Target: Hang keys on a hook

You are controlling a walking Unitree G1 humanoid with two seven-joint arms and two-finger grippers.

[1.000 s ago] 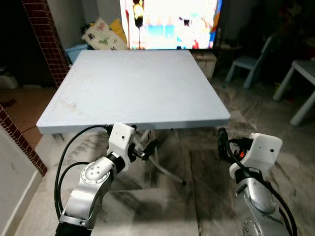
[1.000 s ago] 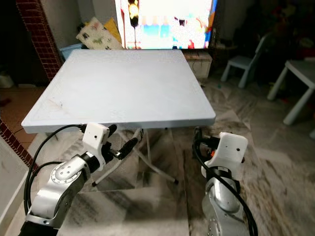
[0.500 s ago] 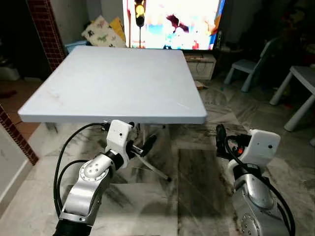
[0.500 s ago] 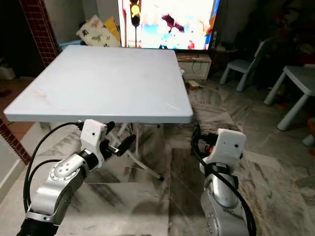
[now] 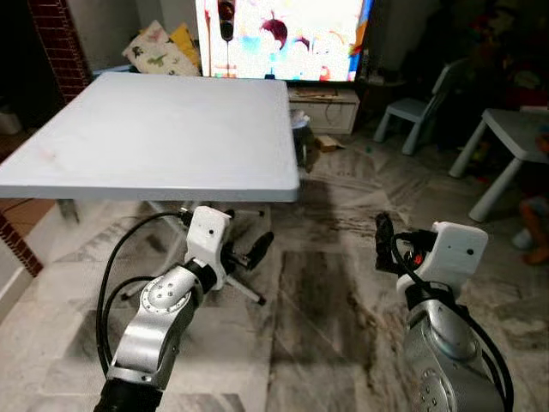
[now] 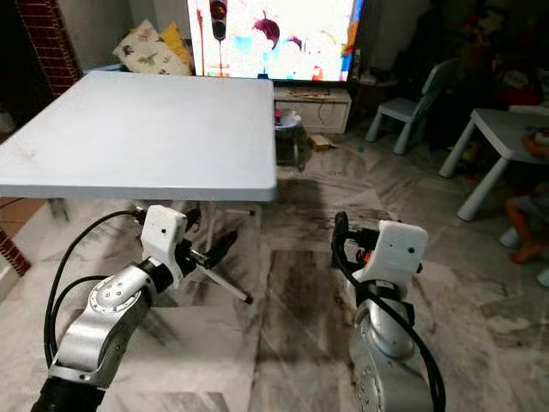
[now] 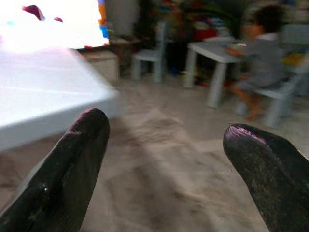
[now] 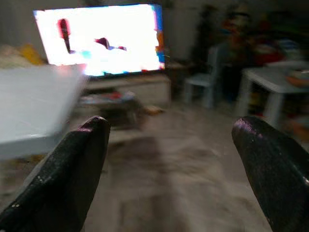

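Note:
My left gripper (image 5: 257,249) is held in front of me, short of the near edge of the white table (image 5: 146,129) and higher than its top. In the left wrist view its two black fingers (image 7: 72,159) stand wide apart with only floor between them, so it is open and holds nothing. My right gripper (image 5: 383,246) hovers over the marble floor to the right of the table. Its fingers (image 8: 63,174) are also spread apart, open and empty.
A bright TV (image 5: 283,34) on a low stand is behind the table. Patterned cushions (image 5: 159,47) lie at the back left beside a brick pillar (image 5: 60,39). A small chair (image 5: 412,112) and a low white table (image 5: 506,129) stand on the right, where a person (image 7: 263,63) sits.
The whole picture has shifted: the camera has turned to the right, so the white table now sits further left and more floor and furniture show on the right. Both arms keep their pose.

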